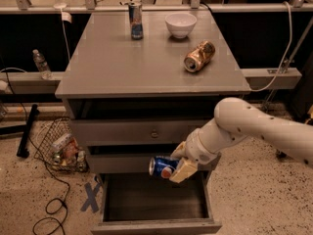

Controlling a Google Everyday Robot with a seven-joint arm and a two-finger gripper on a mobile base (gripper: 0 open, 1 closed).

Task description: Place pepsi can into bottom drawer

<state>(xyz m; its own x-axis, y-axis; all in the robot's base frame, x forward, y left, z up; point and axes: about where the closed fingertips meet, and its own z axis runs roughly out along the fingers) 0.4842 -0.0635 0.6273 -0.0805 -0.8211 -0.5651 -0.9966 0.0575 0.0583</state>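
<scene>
The pepsi can [161,166] is blue with a red-white logo and lies on its side in my gripper [175,168]. The gripper is shut on it and holds it in the air, in front of the middle drawer and just above the open bottom drawer [155,224]. The bottom drawer is pulled out, a wide dark box with a grey front panel at the lower edge of the view. My white arm [254,129] reaches in from the right.
On the grey cabinet top [112,67] stand a tall slim blue-silver can [136,20] and a white bowl [180,24]; a gold-brown can [199,56] lies on its side. A wire basket [61,148] and cables lie on the floor at left.
</scene>
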